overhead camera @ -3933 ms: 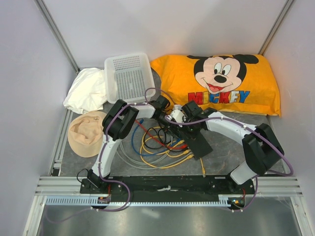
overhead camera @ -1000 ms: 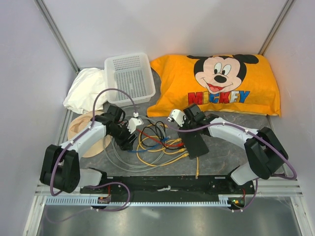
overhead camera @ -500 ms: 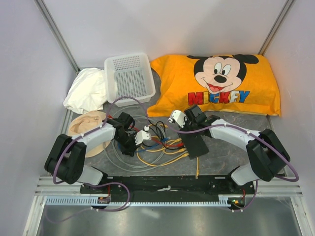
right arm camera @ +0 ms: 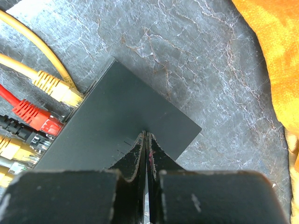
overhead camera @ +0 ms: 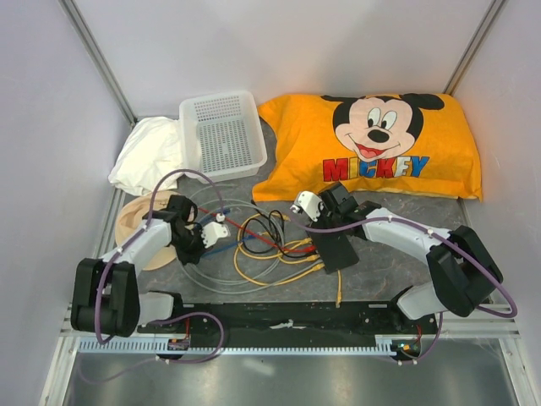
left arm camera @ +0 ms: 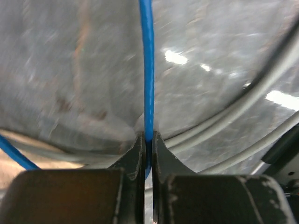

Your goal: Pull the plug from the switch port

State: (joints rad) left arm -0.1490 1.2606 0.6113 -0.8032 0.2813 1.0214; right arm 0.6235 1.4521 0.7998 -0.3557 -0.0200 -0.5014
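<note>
The black switch box [overhead camera: 340, 250] lies right of centre, with several cables plugged into its left edge. In the right wrist view the box [right arm camera: 117, 112] shows a yellow plug [right arm camera: 58, 88], a red plug [right arm camera: 39, 117] and a black plug [right arm camera: 25, 133] in its sockets; no blue plug shows there. My right gripper [right arm camera: 147, 138] is shut, its tips pressed on the box top [overhead camera: 331, 223]. My left gripper [left arm camera: 148, 140] is shut on a blue cable [left arm camera: 148, 70], left of the cable tangle [overhead camera: 198, 238]. The blue cable's plug end is out of view.
A tangle of yellow, red, black and grey cables [overhead camera: 270, 249] lies between the arms. A white basket [overhead camera: 221, 134], a white cloth [overhead camera: 150, 156] and a tan hat [overhead camera: 135, 222] are at the left. An orange Mickey pillow [overhead camera: 380, 144] lies behind the box.
My left gripper has drawn back to the left with the blue cable, away from the box. My right gripper has stayed pressed on the box.
</note>
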